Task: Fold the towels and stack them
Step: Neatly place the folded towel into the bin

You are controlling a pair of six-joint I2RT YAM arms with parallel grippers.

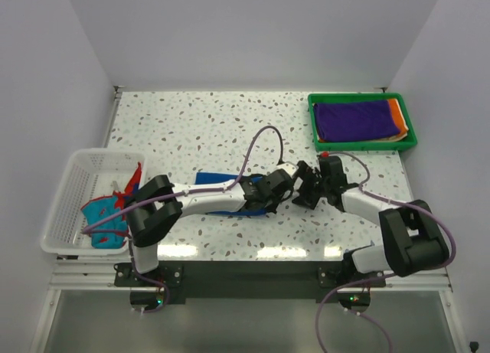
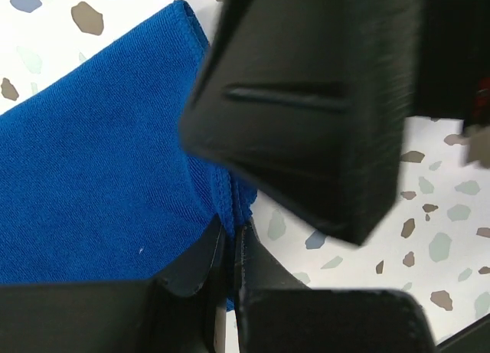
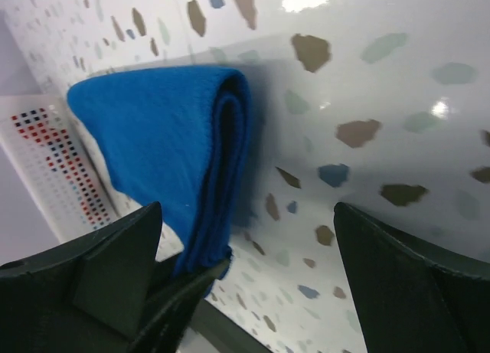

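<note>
Near the middle of the speckled white worktop, the left gripper has its fingers clamped on the hem of a folded bright blue cloth towel, the right gripper just beside it with fingers spread wide and empty. A dark purple towel lies in the green plastic tray at the far right corner.

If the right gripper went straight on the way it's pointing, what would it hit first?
Probably the folded edge of the blue towel, just ahead of the open right gripper. The left gripper, shut on that towel, sits close by, though depth is unclear.
</note>
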